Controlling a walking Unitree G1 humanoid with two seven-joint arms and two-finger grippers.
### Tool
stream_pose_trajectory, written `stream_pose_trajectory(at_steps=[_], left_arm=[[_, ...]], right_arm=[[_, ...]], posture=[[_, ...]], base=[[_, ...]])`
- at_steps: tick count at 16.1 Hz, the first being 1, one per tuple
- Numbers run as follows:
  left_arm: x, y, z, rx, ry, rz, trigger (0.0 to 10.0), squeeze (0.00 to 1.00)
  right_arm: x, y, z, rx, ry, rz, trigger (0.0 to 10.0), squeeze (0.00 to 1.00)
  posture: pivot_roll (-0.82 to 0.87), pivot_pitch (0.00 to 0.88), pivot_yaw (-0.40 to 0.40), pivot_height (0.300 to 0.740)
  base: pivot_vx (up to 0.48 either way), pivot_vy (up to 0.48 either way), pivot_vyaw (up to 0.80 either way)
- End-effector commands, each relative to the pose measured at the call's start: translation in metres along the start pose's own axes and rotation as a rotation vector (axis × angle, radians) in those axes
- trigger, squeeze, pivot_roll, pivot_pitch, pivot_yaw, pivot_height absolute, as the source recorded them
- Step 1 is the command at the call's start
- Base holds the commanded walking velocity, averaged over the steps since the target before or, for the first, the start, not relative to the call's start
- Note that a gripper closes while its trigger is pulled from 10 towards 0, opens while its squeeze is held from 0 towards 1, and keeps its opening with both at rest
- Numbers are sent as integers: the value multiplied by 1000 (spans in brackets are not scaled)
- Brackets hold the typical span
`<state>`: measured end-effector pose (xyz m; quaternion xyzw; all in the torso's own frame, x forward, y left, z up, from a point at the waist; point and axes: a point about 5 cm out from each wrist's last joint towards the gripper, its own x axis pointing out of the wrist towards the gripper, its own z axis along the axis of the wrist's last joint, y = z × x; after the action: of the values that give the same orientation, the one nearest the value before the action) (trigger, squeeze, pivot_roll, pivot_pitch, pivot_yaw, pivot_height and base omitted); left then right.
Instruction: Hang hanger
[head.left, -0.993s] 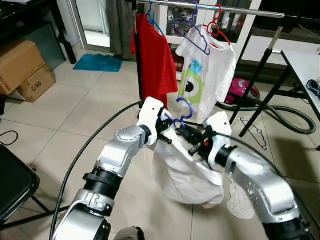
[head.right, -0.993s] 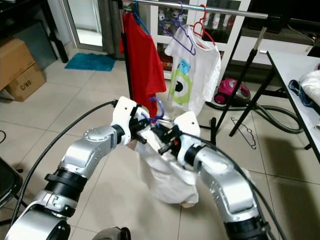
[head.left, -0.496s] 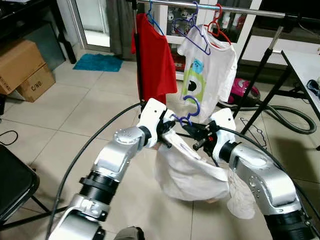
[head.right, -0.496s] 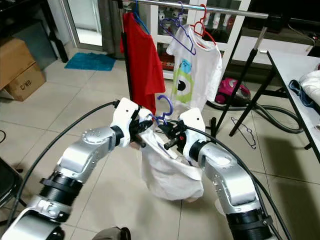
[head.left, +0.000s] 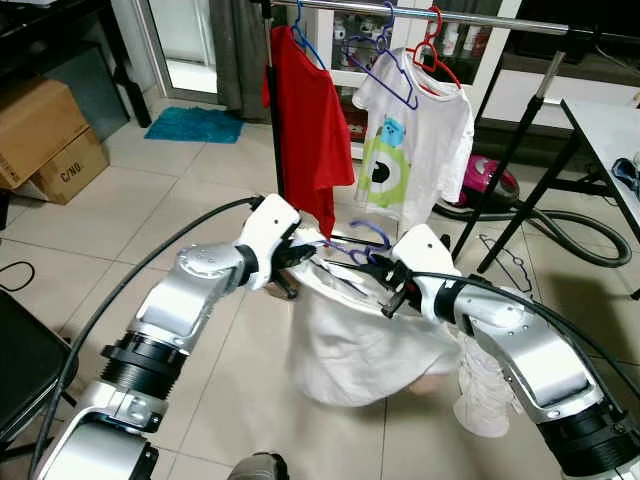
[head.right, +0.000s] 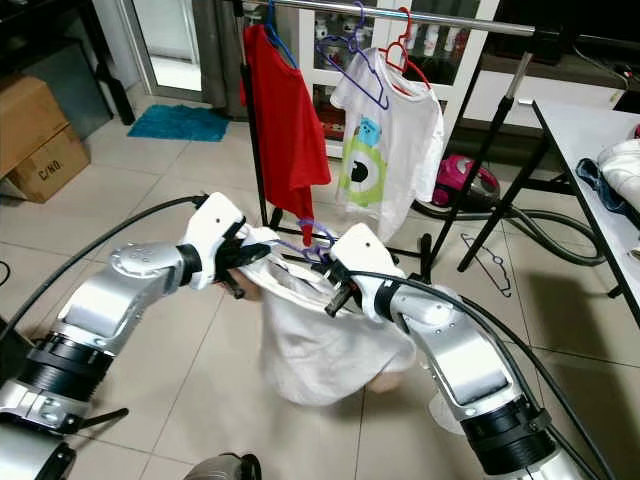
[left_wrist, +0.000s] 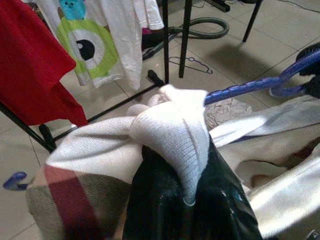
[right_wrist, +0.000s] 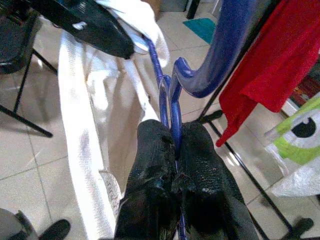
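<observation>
Two silver arms meet low in front of the clothes rail (head.left: 440, 17), which runs across the far side of the scene on black legs. On that rail hang a red shirt (head.left: 310, 115) to the left and a white monster-print T-shirt (head.left: 415, 140) to its right, with an empty blue hanger (head.left: 385, 70) between them. Down below, nearer the robot, a big white garment (head.left: 365, 335) sags between the two grippers, its lower end close to the tiled floor (head.left: 130, 210). To the far left sits a cardboard box (head.left: 45, 135); beyond it, a teal mat (head.left: 197, 125). A pink vacuum cleaner (head.left: 488, 180) rests to the right behind the rail, its hose curling away.

Now the working end: the left gripper (head.left: 290, 258) has its black fingers closed on a bunched fold of the white garment, cloth wrapped right over the fingertips in the left wrist view. The right gripper (right_wrist: 172, 150) is pinched tight on the blue hanger in hand (right_wrist: 220, 55), which lies threaded through the garment's neck between the two grippers, hook up and curving away. A spare wire hanger (head.left: 510, 262) lies on the floor to the right.
</observation>
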<state>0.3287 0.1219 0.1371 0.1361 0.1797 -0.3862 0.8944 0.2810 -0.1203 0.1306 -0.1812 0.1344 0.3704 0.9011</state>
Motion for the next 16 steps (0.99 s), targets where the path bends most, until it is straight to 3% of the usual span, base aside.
stream_pose_trajectory(at_steps=[1, 4, 6, 10, 13, 15, 16], left_arm=[[-1, 6, 16, 13, -59, 26, 0, 0], [15, -11, 28, -20, -151, 1, 0, 0], [21, -24, 37, -12, -213, -51, 0, 0], [27, -37, 52, -6, -305, -88, 0, 0], [25, -33, 58, -6, -352, -68, 0, 0], [22, -25, 58, -19, -360, -12, 0, 0], [19, -13, 55, -36, -352, 55, 0, 0]], right_arm=[[-2, -5, 10, 1, -28, -25, 10000, 0], [6, 5, 28, 0, -73, 12, 10000, 0], [11, 13, 27, -77, -29, 41, 10000, 0], [18, 22, 18, -122, 85, 81, 10000, 0], [16, 26, 3, -135, 198, 125, 10000, 0], [15, 23, 2, -117, 198, 99, 10000, 0], [12, 16, 3, -119, 159, 59, 10000, 0]], posture=[[-54, 0, 5, 740], [-57, 0, 7, 740], [-63, 0, 9, 740], [-61, 0, 5, 740], [-56, 0, 5, 740], [-54, 0, 6, 740], [-53, 0, 8, 740]], base=[[0, 0, 0], [0, 0, 0], [0, 0, 0], [0, 0, 0], [0, 0, 0], [0, 0, 0], [0, 0, 0]])
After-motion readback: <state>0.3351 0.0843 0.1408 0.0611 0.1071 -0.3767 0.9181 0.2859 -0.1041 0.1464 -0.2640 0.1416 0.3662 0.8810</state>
